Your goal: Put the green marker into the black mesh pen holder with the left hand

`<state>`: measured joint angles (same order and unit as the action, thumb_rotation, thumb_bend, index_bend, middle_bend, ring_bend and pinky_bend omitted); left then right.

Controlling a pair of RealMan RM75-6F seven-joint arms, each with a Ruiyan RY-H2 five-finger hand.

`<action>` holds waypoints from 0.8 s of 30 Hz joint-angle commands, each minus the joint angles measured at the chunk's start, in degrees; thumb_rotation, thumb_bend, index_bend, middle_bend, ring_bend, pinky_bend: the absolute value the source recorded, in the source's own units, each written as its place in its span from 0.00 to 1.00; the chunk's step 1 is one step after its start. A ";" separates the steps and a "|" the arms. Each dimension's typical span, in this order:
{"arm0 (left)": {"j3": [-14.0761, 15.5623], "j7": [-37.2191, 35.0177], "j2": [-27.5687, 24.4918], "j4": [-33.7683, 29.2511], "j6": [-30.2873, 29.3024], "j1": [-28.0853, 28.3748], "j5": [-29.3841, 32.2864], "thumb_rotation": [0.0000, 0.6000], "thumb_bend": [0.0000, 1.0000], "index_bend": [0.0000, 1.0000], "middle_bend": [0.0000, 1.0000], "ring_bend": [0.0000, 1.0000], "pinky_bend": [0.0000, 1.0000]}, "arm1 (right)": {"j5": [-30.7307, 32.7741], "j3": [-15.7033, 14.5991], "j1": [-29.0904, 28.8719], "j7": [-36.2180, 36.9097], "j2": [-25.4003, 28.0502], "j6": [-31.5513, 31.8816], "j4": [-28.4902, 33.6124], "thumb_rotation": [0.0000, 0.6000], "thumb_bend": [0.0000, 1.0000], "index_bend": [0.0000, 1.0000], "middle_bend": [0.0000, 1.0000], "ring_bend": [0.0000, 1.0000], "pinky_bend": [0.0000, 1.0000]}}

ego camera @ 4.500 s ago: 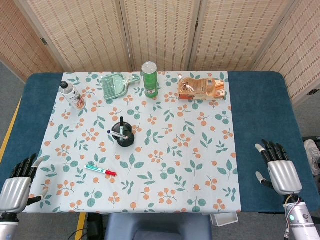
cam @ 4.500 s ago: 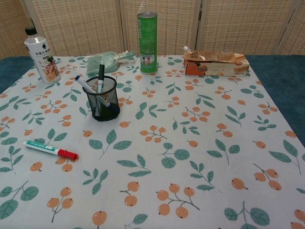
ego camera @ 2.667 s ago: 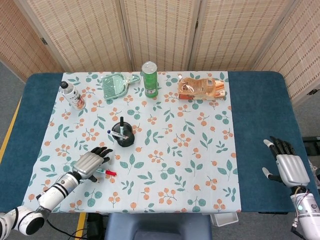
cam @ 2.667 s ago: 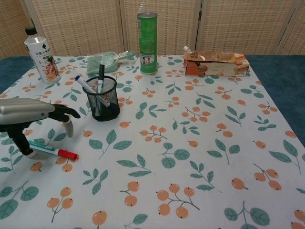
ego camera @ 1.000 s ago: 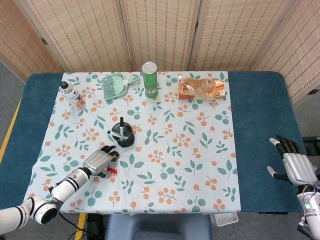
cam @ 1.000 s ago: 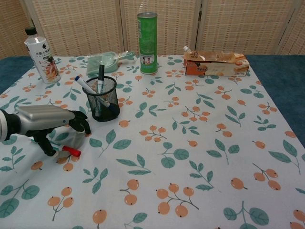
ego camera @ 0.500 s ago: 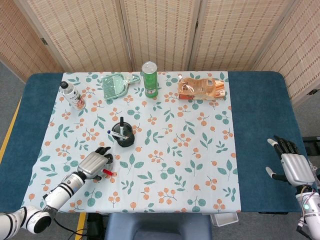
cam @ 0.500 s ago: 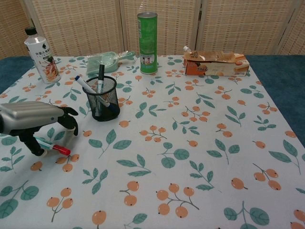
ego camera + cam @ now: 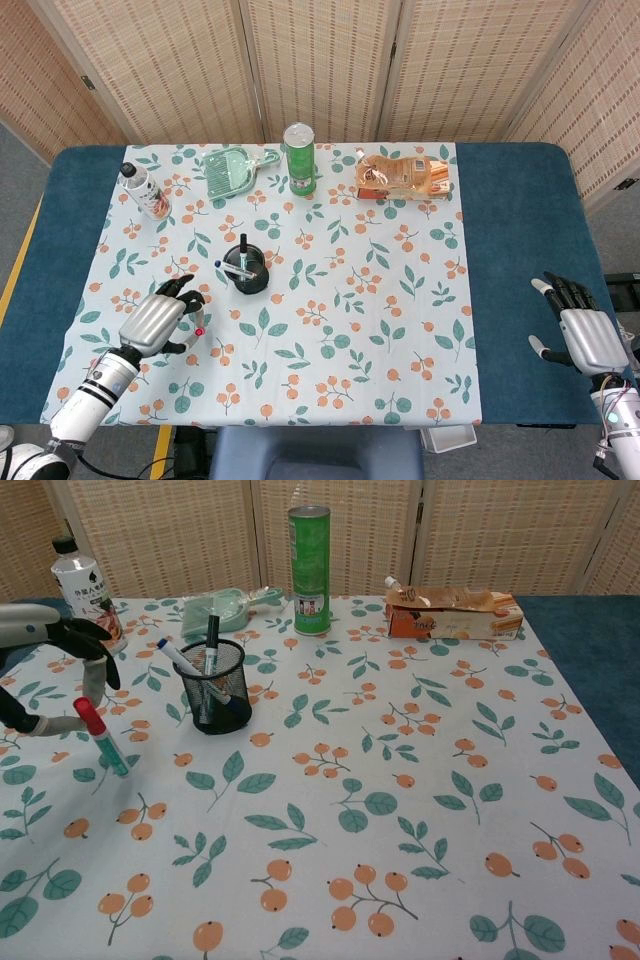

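The green marker (image 9: pixel 104 742) with a red cap hangs above the cloth, tilted, cap end up. My left hand (image 9: pixel 50 645) pinches it near the cap between thumb and a finger. From the head view only the marker's red cap (image 9: pixel 200 330) peeks out beside the left hand (image 9: pixel 153 322). The black mesh pen holder (image 9: pixel 215 685) stands upright to the right of the marker and holds a few pens; in the head view the holder (image 9: pixel 246 271) lies up and right of the hand. My right hand (image 9: pixel 583 338) rests open, fingers spread, over the blue table edge at far right.
Along the back stand a white bottle (image 9: pixel 88 592), a pale green dustpan (image 9: pixel 222 610), a tall green can (image 9: pixel 310 568) and an orange snack box (image 9: pixel 452 613). The floral cloth (image 9: pixel 400 800) covers the table in front of them.
My left hand has closed on the marker and lifted it off the cloth, moving up and to the left. The right hand has barely moved.
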<state>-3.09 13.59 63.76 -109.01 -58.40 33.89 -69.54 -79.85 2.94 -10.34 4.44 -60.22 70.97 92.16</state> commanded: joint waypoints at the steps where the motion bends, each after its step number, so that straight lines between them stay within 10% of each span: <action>1: -3.88 -10.13 -3.84 -2.48 -1.33 -1.74 1.94 1.00 0.45 0.62 0.35 0.01 0.15 | 0.00 -0.08 -0.10 -0.02 -0.03 -0.25 -0.06 1.00 0.30 0.07 0.00 0.00 0.00; 10: -9.17 -25.90 -10.53 -3.90 3.81 -1.13 4.39 1.00 0.45 0.63 0.37 0.01 0.15 | 0.11 -0.22 0.15 0.07 0.04 -0.04 -0.11 1.00 0.30 0.07 0.00 0.00 0.00; 24: -11.75 -28.98 -13.97 0.86 7.10 0.14 8.37 1.00 0.45 0.64 0.39 0.02 0.15 | -2.01 -0.59 0.21 -0.08 0.08 1.16 0.69 1.00 0.30 0.07 0.00 0.00 0.00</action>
<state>-14.79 -15.64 49.93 -108.37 -51.22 33.98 -61.50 -81.91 2.31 -10.02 4.52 -60.07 72.28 92.78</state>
